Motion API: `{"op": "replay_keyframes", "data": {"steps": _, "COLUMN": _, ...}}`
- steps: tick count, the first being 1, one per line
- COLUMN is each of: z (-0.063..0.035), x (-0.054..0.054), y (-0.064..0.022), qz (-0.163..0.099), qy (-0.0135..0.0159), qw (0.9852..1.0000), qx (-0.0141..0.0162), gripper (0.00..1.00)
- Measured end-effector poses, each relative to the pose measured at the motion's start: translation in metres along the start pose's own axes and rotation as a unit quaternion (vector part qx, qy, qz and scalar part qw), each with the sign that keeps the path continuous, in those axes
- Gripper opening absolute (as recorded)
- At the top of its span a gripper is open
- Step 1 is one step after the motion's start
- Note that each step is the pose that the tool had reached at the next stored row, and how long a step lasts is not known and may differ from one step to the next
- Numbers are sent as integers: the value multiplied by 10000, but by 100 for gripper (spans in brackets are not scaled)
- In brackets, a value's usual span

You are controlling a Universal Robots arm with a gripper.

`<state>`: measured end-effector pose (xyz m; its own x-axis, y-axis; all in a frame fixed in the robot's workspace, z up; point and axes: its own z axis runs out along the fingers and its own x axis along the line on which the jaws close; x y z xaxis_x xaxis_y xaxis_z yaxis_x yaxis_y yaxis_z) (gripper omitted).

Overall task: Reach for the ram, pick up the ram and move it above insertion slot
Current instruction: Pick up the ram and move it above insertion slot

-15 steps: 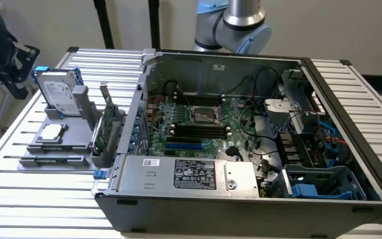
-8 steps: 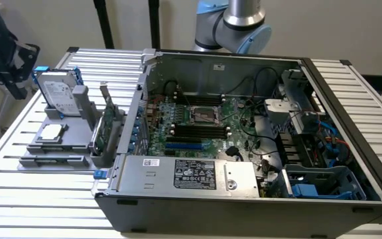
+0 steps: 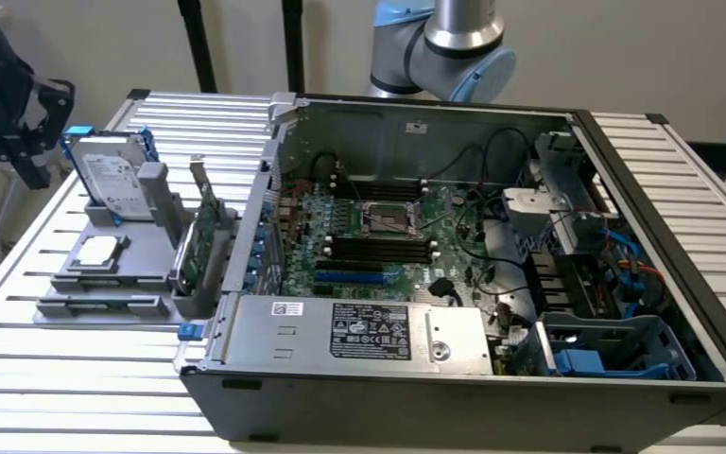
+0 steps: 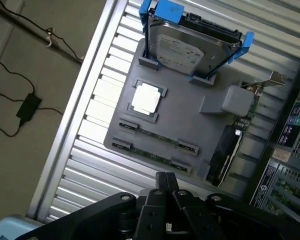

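Observation:
Two ram sticks lie side by side in the grey holder (image 4: pixel 190 120): one ram (image 4: pixel 157 136) and a second ram (image 4: pixel 151 156), both thin, long and green. My gripper (image 4: pixel 166 181) hangs above the holder's edge nearest these sticks, its black fingers shut with nothing between them and well clear of the ram. In the exterior view the gripper (image 3: pixel 23 161) is high at the left, over the left part of the table. The insertion slot (image 3: pixel 376 248) is one of the long black slots on the motherboard inside the open computer case (image 3: pixel 464 388).
On the same holder stand a silver hard drive with blue rails (image 4: pixel 192 47), a square processor chip (image 4: pixel 147 98) and an upright expansion card (image 4: pixel 230 150). The holder rests on a ribbed metal table (image 3: pixel 73 378). Cables (image 4: pixel 20 107) lie on the floor beyond the table edge.

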<state>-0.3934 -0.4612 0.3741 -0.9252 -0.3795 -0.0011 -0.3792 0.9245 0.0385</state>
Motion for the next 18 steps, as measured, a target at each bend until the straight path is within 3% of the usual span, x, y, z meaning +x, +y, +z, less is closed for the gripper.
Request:
{"op": "replay_keyframes", "data": {"steps": 4, "z": 0, "x": 0, "y": 0, "qz": -359, "qy": 14, "qw": 9994, "qx": 0, "gripper": 11}}
{"op": "replay_keyframes", "data": {"steps": 9, "z": 0, "x": 0, "y": 0, "qz": -816, "qy": 31, "qw": 9967, "qx": 0, "gripper": 11}}
{"op": "replay_keyframes", "data": {"steps": 14, "z": 1, "x": 0, "y": 0, "qz": -1266, "qy": 48, "qw": 9919, "qx": 0, "gripper": 11}}
{"op": "replay_keyframes", "data": {"steps": 18, "z": 1, "x": 0, "y": 0, "qz": -1629, "qy": 62, "qw": 9866, "qx": -1, "gripper": 11}}
